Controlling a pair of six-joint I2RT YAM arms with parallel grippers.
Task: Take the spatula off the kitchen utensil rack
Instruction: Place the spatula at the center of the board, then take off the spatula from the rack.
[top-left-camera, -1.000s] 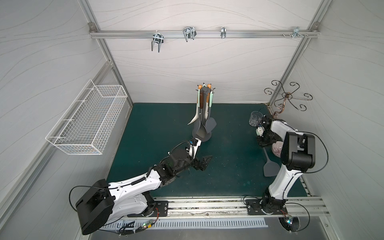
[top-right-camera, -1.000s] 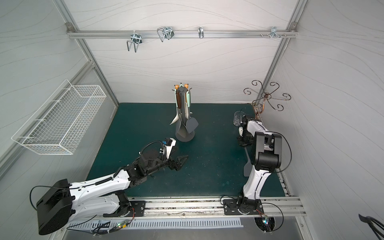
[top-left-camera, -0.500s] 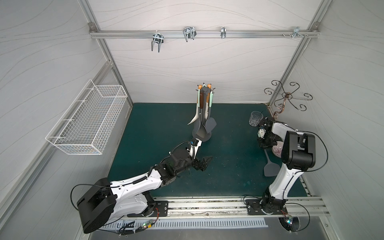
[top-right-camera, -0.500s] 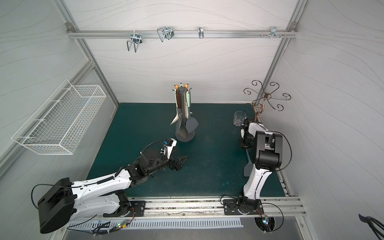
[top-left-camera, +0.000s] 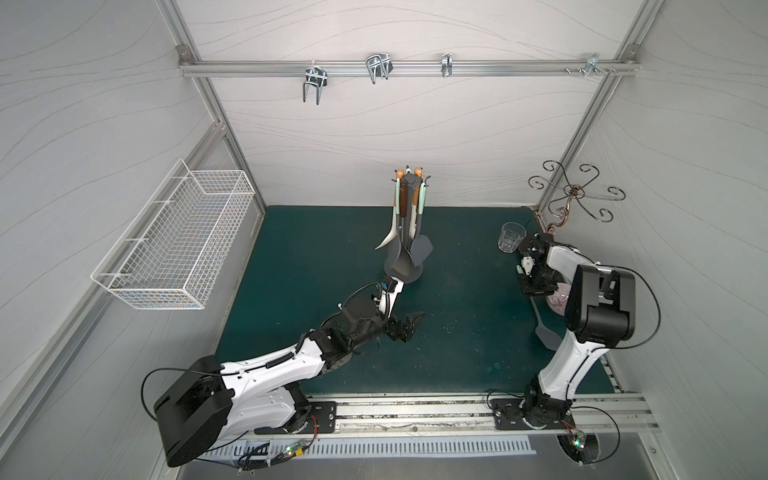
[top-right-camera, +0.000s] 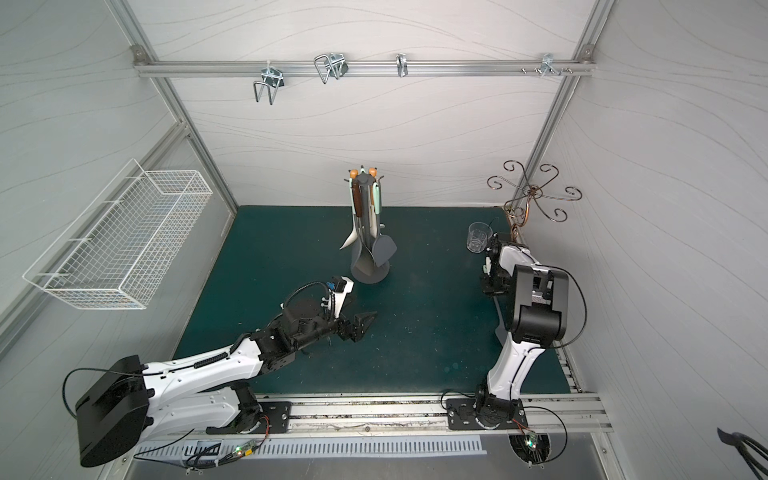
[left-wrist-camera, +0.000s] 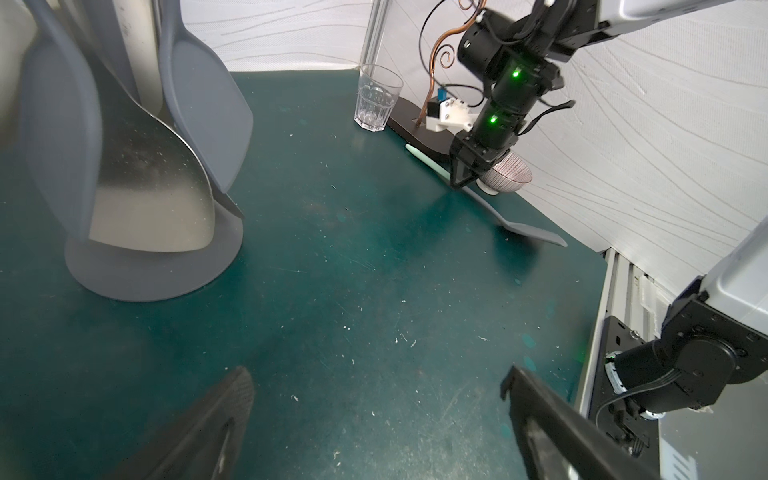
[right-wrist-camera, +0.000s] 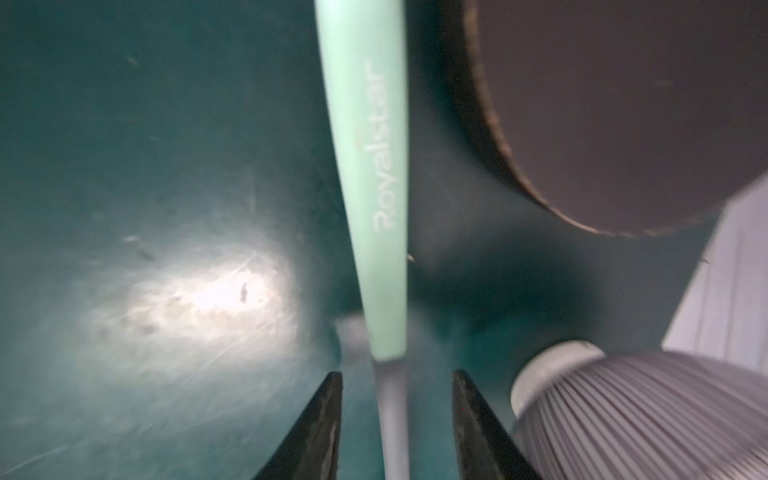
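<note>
Nearest, left tool (top-left-camera: 409, 325) spread wide, empty, above the worktop (top-left-camera: 457, 353); farther right, right tool (right-wrist-camera: 397, 376) parted astride the grey shaft of the spatula (left-wrist-camera: 530, 231), gaps either side, spatula flat on the worktop beside a ribbed bowl (left-wrist-camera: 507, 174); farthest, kitchen utensil rack (top-right-camera: 374, 275) upright mid-worktop, other utensils hanging.

The only writing that could be read was the brand name "Royalstar", printed in pale letters running lengthwise along the mint-green handle of the spatula (right-wrist-camera: 365, 166), which lay on the dark green mat (right-wrist-camera: 166, 145) in the right wrist view.
</note>
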